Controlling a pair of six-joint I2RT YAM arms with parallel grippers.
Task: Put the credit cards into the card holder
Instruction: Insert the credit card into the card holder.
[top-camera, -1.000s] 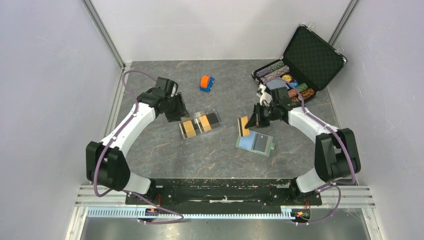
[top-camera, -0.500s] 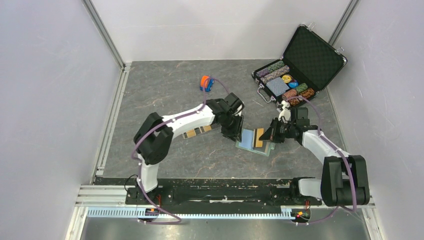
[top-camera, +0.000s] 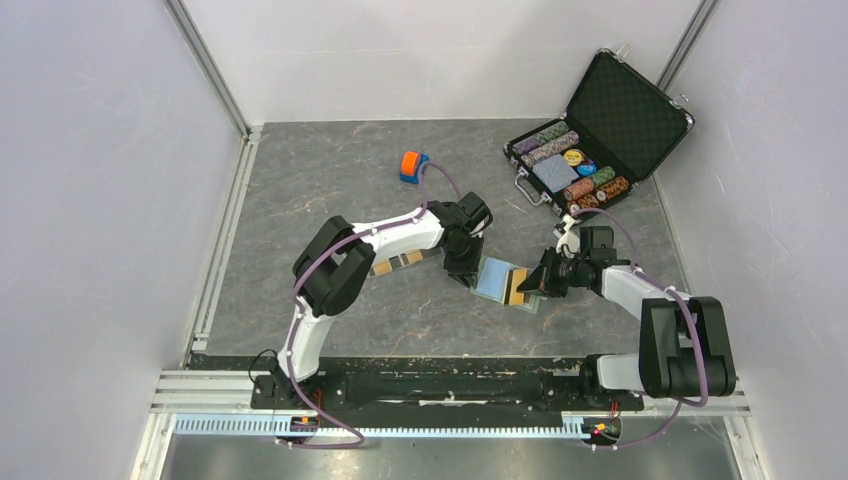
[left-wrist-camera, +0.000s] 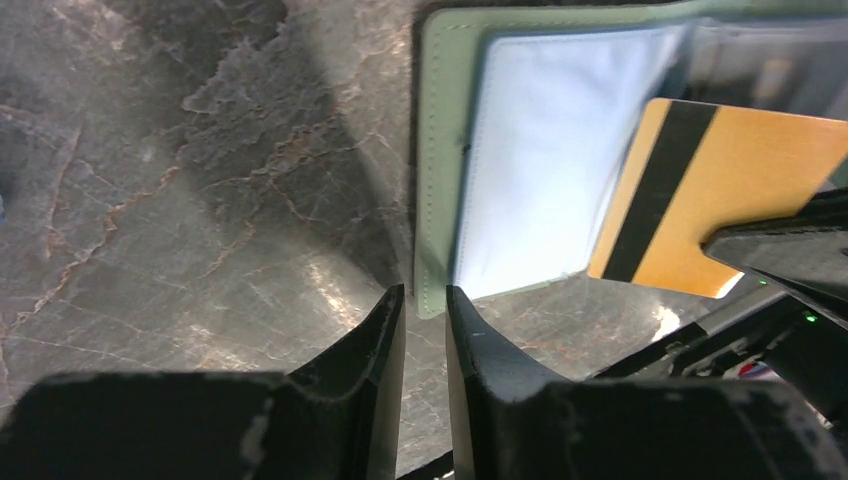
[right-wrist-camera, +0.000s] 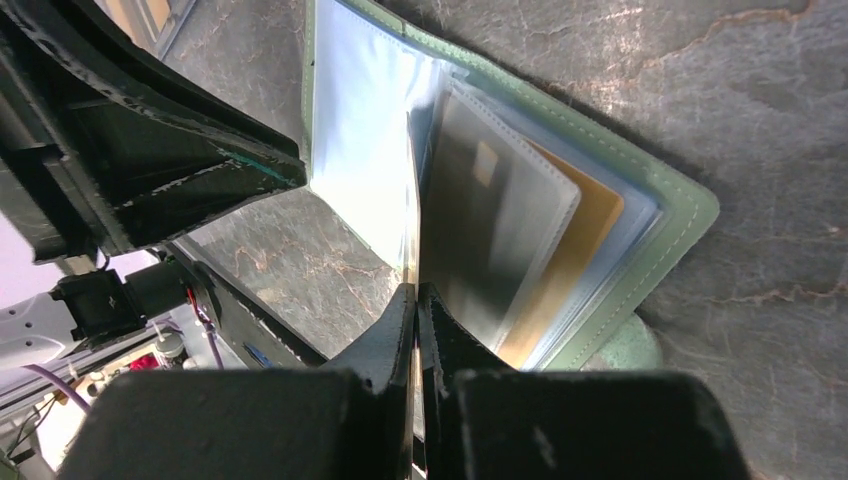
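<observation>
Top external view: I've got the card holder (top-camera: 492, 279) lying open on the table between my two arms, its pale blue inside facing up. My right gripper (top-camera: 528, 284) is clamped on an orange-gold credit card (top-camera: 516, 286) and holds it on edge over the holder's clear pockets (right-wrist-camera: 495, 225). On the right wrist view, another gold card (right-wrist-camera: 587, 238) sits in a pocket. My left gripper (left-wrist-camera: 425, 296) is right at the holder's corner, fingers drawn almost together with nothing between them. The clear tray (top-camera: 396, 264) lies partly under my left arm.
</observation>
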